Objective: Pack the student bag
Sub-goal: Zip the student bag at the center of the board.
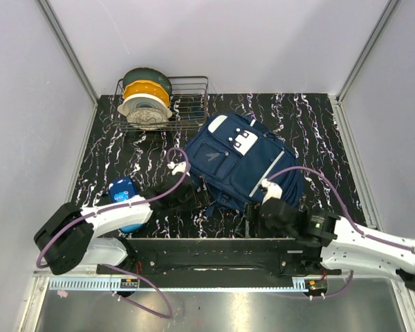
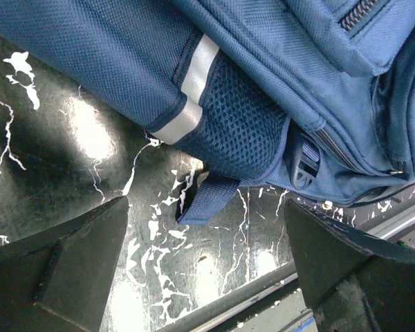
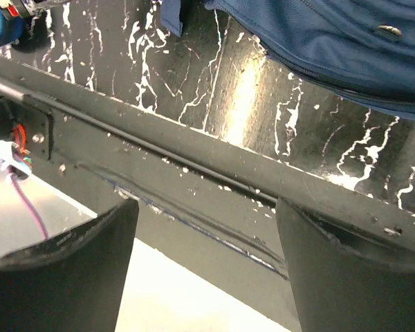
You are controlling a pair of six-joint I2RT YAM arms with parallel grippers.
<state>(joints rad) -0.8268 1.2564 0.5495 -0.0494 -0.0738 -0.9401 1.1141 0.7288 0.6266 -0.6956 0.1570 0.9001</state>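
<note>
Dark fingers (image 2: 62,270) of the left jaws frame my left wrist view, spread wide with nothing between them. Just beyond their tips lies the student bag (image 2: 263,90), its mesh side pocket, reflective stripe and a loose strap (image 2: 207,197) resting on the marbled black table (image 2: 48,159); I see no contact. In my right wrist view the right jaws' fingers (image 3: 346,270) also stand well apart and empty, hovering over the black rail (image 3: 214,173) at the table's near edge, with the bag's lower edge farther ahead. From above, the bag lies flat mid-table, white patches up, just ahead of both arms, a wire rack (image 1: 190,104) of dishes (image 1: 146,97) behind it.
</note>
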